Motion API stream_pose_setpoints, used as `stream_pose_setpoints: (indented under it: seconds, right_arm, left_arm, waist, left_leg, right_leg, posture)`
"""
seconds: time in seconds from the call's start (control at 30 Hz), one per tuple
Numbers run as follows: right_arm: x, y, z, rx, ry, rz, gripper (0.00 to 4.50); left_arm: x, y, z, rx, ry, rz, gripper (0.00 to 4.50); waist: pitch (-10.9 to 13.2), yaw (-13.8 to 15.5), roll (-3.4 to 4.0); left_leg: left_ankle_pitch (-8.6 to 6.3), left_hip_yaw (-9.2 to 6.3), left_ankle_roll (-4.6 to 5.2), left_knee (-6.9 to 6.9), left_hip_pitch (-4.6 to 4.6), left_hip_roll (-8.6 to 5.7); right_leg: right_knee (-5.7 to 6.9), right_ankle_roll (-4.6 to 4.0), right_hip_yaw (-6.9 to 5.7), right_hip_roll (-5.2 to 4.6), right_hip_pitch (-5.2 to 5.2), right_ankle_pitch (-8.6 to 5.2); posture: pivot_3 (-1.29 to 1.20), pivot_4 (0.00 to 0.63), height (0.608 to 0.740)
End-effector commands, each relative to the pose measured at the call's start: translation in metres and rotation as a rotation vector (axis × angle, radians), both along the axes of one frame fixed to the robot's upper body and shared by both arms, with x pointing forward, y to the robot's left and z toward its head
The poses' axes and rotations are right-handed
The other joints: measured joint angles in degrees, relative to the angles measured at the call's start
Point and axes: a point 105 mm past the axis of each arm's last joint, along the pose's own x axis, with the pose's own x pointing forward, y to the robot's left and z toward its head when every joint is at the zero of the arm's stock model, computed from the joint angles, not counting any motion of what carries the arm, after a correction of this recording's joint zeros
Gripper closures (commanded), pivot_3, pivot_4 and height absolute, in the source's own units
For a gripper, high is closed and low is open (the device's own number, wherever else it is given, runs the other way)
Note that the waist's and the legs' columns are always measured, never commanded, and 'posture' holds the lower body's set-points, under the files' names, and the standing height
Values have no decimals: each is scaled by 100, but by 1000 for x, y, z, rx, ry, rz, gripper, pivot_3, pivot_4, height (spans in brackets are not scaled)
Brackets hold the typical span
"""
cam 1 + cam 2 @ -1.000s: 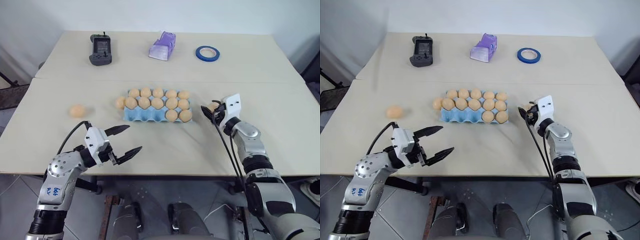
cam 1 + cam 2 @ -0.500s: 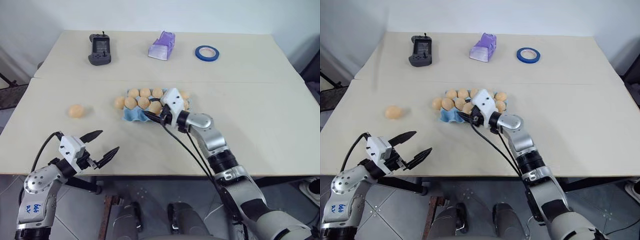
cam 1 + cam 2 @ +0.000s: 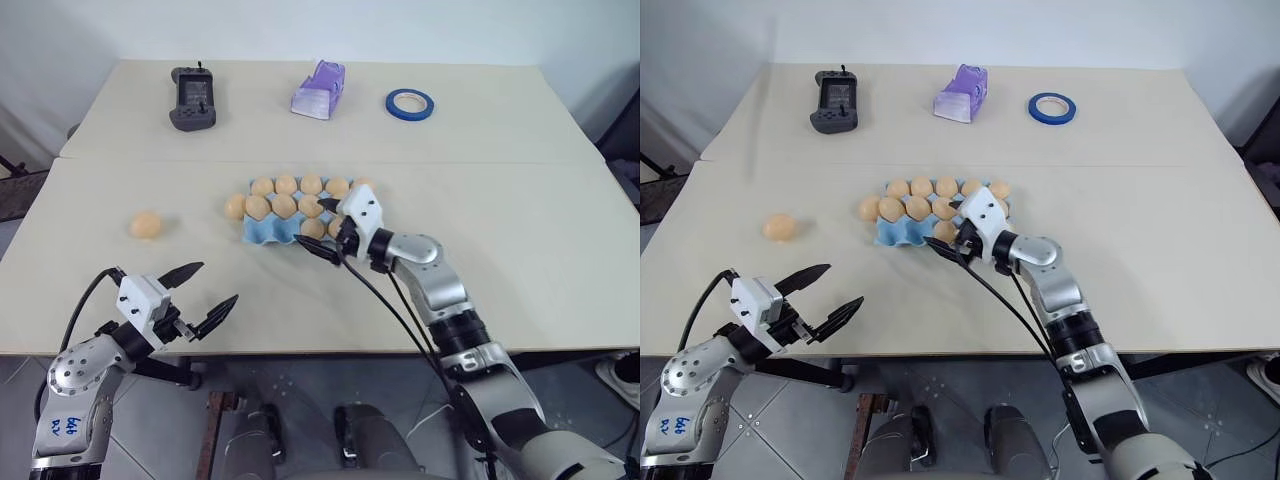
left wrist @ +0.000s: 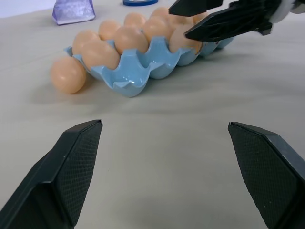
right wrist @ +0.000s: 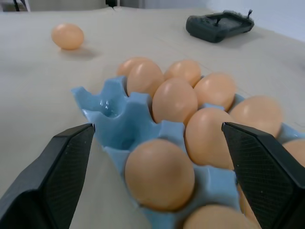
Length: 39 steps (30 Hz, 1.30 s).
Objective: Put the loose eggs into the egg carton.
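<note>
Ahead of right claw (image 3: pixel 327 229), spread wide at egg carton (image 3: pixel 272 231) front edge; one loose egg (image 3: pixel 146 224) well apart beyond left claw (image 3: pixel 200 297), also spread. Between left wrist fingers: carton, egg (image 4: pixel 68 75) touching its end. Between right wrist fingers: filled cups, empty corner.

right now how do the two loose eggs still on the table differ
The far loose egg lies alone on bare table, well left of the egg carton; the near loose egg rests against the carton's left end. The far one is closer to the left gripper. Both are tan-orange ovals outside any cup.
</note>
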Motion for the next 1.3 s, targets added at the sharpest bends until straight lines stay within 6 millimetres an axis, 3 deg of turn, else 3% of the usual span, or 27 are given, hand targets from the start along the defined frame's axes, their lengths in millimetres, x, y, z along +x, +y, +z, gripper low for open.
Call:
stream_pose_setpoints:
  seconds: [0.03,0.27,0.5,0.7,0.77,1.1,1.3]
  right_arm:
    - [-33,-14,27,93,-127,144,30]
    - [-68,-81,-18,53,-88,141,30]
    - [-81,-98,-31,71,-97,54,30]
    - [-74,-107,-25,100,-121,-42,30]
    - [-72,-107,-25,99,-125,-55,30]
    - [-68,-106,-20,84,-135,-65,30]
    - [-69,-108,-23,73,-140,-75,30]
  left_arm:
    - [0,2,11,0,-44,3,0]
    - [0,23,8,-35,-30,102,0]
    - [-2,48,10,-104,-43,267,0]
    - [13,45,19,-145,-63,279,0]
    - [23,40,23,-165,-67,271,0]
    - [131,10,39,-163,-55,282,0]
    - [165,-8,43,-164,-20,231,0]
  waist:
    - [0,9,0]
    - [1,113,-3]
    - [1,85,-4]
    - [1,135,-4]
    - [1,157,-4]
    - [1,292,-8]
    - [3,308,-12]
  left_leg:
    - [0,0,0,0,0,0]
    - [-3,-2,6,5,2,0]
    - [-2,-11,4,17,11,6]
    - [-3,-11,4,17,9,2]
    - [-2,-14,3,17,8,2]
    - [5,-6,18,38,4,0]
    - [24,2,10,49,1,3]
  right_leg:
    - [-1,0,-1,1,0,0]
    - [-14,2,-1,4,11,0]
    - [-6,0,0,8,17,0]
    - [-9,0,-1,3,17,0]
    - [-8,-1,-5,3,18,0]
    - [-1,16,0,12,21,8]
    - [4,20,4,21,16,7]
  posture:
    - [0,150,740]
    - [0,150,740]
    - [0,150,740]
    - [0,150,740]
    - [0,150,740]
    - [0,150,740]
    - [0,150,740]
